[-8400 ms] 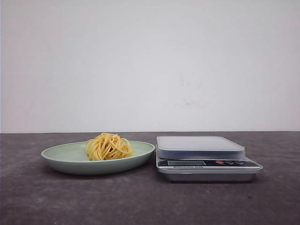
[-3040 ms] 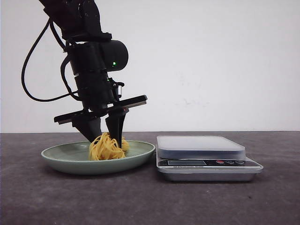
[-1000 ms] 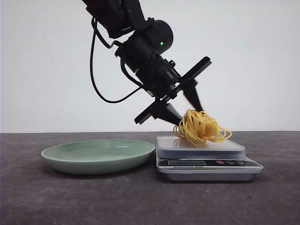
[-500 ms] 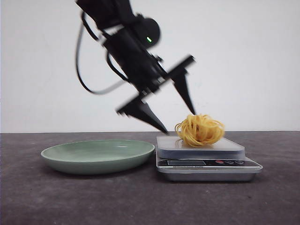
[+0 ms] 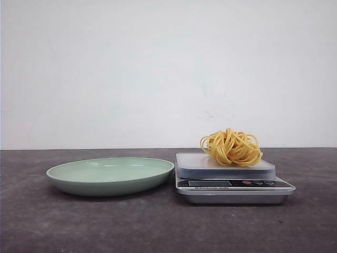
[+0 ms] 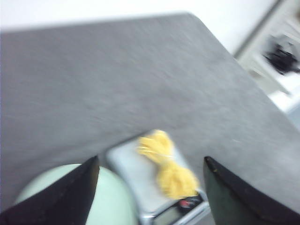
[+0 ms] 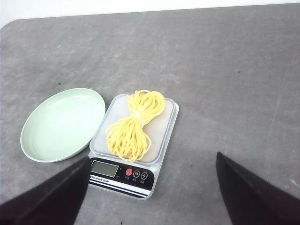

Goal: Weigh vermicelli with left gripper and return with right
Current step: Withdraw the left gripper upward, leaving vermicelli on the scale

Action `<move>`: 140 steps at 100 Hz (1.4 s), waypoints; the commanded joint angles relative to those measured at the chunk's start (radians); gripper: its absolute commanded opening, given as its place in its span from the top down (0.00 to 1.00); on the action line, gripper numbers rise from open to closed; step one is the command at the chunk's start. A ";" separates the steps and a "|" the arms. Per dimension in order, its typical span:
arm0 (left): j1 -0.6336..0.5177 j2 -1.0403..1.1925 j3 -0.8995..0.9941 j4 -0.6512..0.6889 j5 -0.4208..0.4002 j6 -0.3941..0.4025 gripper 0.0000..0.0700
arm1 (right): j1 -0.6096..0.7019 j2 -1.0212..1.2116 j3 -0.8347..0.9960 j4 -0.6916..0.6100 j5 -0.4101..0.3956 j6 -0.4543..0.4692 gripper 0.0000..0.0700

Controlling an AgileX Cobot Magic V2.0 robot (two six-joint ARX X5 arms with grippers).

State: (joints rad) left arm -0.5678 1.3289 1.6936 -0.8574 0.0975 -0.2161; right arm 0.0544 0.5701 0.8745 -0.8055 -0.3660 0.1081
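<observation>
The vermicelli (image 5: 231,147), a nest of yellow-orange strands, lies on the platform of the silver kitchen scale (image 5: 208,164). It also shows in the right wrist view (image 7: 133,125) and, blurred, in the left wrist view (image 6: 169,166). The pale green plate (image 5: 108,175) stands empty to the left of the scale. Neither arm shows in the front view. My left gripper (image 6: 151,165) is open and empty, high above the scale and plate. My right gripper (image 7: 153,164) is open and empty, high above the scale.
The dark grey table (image 5: 158,226) runs to a white wall behind. The scale's display and buttons (image 7: 125,171) face the front edge. At the far table edge in the left wrist view there is blurred dark equipment (image 6: 281,58).
The left gripper let go of the vermicelli on the scale, rose and left the front view. The nest has settled a little to the right on the platform.
</observation>
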 commanded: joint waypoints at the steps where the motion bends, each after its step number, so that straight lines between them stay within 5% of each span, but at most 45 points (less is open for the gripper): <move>1: -0.015 -0.063 0.019 -0.025 -0.089 0.057 0.38 | 0.003 0.003 0.019 -0.001 0.000 -0.015 0.23; 19: -0.022 -0.261 0.018 -0.151 -0.257 0.078 0.38 | 0.003 0.003 0.019 -0.004 0.000 -0.020 0.23; 43: -0.022 -0.498 0.010 -0.365 -0.362 0.064 0.39 | 0.003 0.003 0.019 -0.010 -0.001 -0.031 0.23; 70: -0.021 -0.716 -0.046 -0.441 -0.434 0.036 0.39 | 0.003 0.003 0.019 -0.016 -0.001 -0.034 0.23; 140: -0.022 -1.101 -0.701 -0.425 -0.386 -0.107 0.39 | 0.003 0.003 0.019 -0.079 -0.003 -0.039 0.23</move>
State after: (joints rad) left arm -0.5831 0.2333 0.9825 -1.3018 -0.2874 -0.3107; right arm 0.0544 0.5701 0.8745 -0.8883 -0.3664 0.0814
